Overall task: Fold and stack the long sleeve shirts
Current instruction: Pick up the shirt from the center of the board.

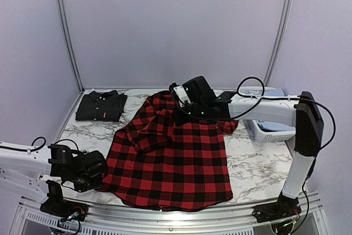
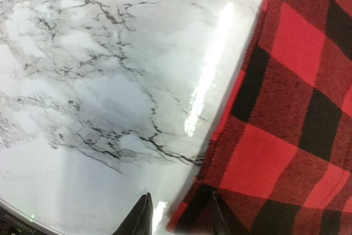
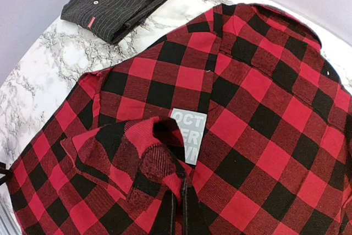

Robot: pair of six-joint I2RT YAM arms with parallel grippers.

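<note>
Plaid shirt (image 1: 170,163): is lying spread over the middle of the worktop (image 1: 258,163). Its hem is reaching toward the near edge and its collar end is pointing to the far edge. Some cloth is bunching on its left side.
Charcoal shirt (image 1: 100,105): is lying folded in the far left corner, apart from the plaid.
Basket (image 1: 264,130): is sitting toward the far right corner, just beyond the plaid's right shoulder.
Right claw (image 3: 180,193): is pinching shut on a raised fold of plaid near the collar, just beside the lettered patch (image 3: 188,141).
Left claw (image 2: 179,216): is hanging low at the near left hem corner with its jaws narrowly apart. The hem's edge is sitting between them but is not visibly clamped.
Step, as I judge it: the claws are getting hold of one side of the plaid for a fold. The stacking is not yet done.
Risk, thin bite: the left claw is catching only the very edge of the hem, so the cloth could slip out once it is lifted.
Risk, uneven pull: the right claw is gripping a bunched fold, so tension could drag the whole shirt sideways or crease it instead of folding it.
Risk, layers: either pinch could be taking a single layer, which would leave the back panel lying behind.
Risk, basket: a swing to the right could snag cloth on its rim.
</note>
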